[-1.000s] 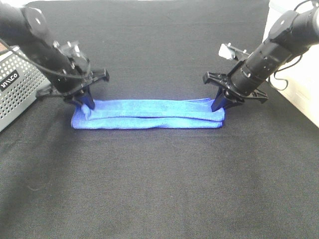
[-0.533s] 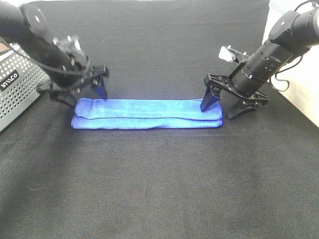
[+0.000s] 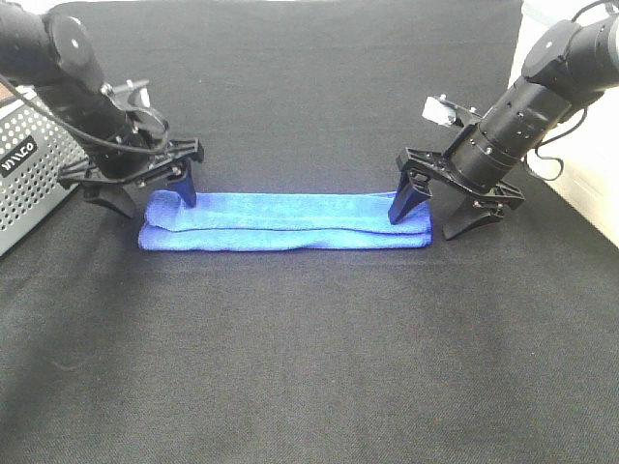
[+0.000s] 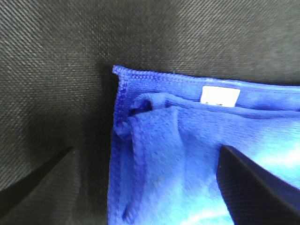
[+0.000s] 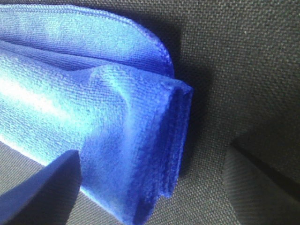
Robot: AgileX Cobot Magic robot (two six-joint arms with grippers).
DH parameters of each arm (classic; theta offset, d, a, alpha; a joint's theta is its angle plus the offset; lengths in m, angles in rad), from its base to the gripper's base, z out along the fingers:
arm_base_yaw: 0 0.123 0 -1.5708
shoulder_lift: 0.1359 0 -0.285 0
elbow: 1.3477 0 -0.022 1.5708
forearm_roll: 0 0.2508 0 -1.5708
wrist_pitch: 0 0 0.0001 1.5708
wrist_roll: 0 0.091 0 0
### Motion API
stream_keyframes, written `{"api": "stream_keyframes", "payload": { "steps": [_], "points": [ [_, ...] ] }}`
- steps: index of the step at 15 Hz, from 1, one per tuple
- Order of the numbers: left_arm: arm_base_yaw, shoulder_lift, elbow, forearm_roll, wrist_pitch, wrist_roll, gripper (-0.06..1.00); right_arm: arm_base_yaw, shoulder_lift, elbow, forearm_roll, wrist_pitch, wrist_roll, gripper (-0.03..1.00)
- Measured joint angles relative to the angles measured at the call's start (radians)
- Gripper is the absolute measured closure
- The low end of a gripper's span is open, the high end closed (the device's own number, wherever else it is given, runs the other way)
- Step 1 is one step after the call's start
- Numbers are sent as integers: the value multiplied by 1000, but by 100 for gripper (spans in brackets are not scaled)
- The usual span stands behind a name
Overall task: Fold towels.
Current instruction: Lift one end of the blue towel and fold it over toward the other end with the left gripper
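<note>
The blue towel (image 3: 285,220) lies on the black cloth as a long narrow folded strip, running left to right. My left gripper (image 3: 150,196) stands open over its left end, one finger on the towel side and the other off it on the cloth. Over the right end my right gripper (image 3: 430,215) is open in the same way. In the left wrist view the towel's hemmed corner (image 4: 154,140) with a white tag (image 4: 219,96) lies between the spread fingers (image 4: 253,187), not gripped. The right wrist view shows the folded end (image 5: 131,131) lying free between that gripper's fingers (image 5: 42,192).
A grey perforated basket (image 3: 29,174) stands at the left edge, just beside the left arm. The black cloth (image 3: 309,367) covers the whole table. A pale surface (image 3: 580,155) borders the table at the right, behind the right arm.
Both grippers were shut on the towel's ends a second ago. They have opened and let go, and the towel now lies flat between their fingers.
</note>
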Motion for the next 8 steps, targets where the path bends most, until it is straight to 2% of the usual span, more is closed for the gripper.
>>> {"api": "stream_keyframes", "payload": {
  "steps": [5,8],
  "points": [
    [0,40,0,-16,-13,1,19,0,0,0,0,0,0,18],
    [-3,43,0,-67,-49,4,19,0,0,0,0,0,0,18]
  ]
}}
